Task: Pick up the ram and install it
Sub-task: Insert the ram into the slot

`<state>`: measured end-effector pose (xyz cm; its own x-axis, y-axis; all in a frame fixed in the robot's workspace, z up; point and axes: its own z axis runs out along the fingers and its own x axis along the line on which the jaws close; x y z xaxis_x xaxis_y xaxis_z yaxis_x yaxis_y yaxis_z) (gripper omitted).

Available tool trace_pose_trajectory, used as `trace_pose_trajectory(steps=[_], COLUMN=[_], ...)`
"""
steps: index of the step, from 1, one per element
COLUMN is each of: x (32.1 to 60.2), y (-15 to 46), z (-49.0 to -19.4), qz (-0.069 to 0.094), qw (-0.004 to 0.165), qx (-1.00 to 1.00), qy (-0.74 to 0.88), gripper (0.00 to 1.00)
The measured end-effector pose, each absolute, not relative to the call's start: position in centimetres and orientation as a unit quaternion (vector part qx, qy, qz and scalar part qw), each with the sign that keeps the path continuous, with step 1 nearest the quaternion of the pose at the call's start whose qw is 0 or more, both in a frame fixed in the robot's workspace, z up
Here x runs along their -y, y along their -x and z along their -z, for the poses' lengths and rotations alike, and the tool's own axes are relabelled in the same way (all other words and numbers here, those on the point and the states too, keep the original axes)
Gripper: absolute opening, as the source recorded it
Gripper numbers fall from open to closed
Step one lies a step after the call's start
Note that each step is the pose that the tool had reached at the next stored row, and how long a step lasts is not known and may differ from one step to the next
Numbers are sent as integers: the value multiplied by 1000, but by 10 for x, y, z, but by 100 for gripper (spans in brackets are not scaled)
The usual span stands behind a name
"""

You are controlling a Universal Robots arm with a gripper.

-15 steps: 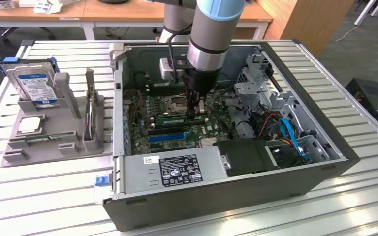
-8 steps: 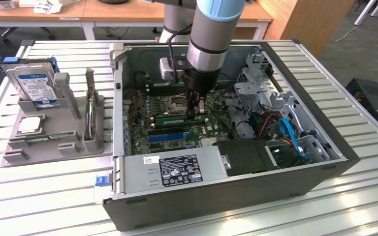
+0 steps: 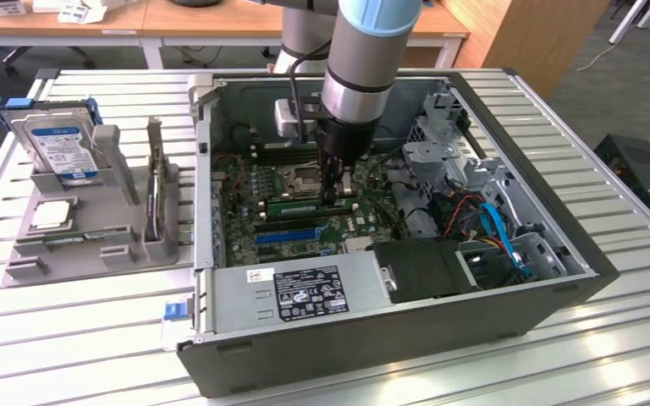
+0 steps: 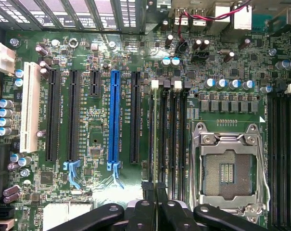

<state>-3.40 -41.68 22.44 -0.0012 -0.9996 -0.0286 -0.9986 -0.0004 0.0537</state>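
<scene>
1. Green and thin, the long, narrow circuit-board ram (image 3: 294, 206) stood on edge in the bank of black memory slots (image 4: 170, 139). It was just beside the square silver processor socket (image 4: 227, 168), inside the open black computer case (image 3: 596, 262).
2. We saw the arm's black two-fingered gripper (image 3: 338, 193) reaching straight down into the case. Its tips met the end of the ram nearest the exterior view's right.
3. In the wrist view its black fingers (image 4: 144, 214) were drawn almost together, with only a sliver between them. We judged that they pinched the ram's upper edge, though the contact itself was hard to make out.
4. We could not tell whether the ram was fully seated in its slot or only resting there.
5. We judged the ram light and stiff but fragile: a thin board that could crack if bent. Its small chips and the contacts along its lower edge looked best left untouched.
6. We thought the safest hold was across the flat faces, close to the upper long edge, so that it would sit upright and pressure would go evenly downward.
7. A long blue plastic expansion slot (image 4: 114, 120) lay on the green motherboard (image 4: 217, 67), with one black slot between it and the memory bank.
</scene>
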Motion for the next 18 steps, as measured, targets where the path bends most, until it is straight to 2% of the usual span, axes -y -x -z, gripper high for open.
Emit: trace_pose_trajectory(steps=[18], x=[417], y=[34], z=[-225], qz=[29], qw=[9], qx=[707], qy=[-707], gripper=[13])
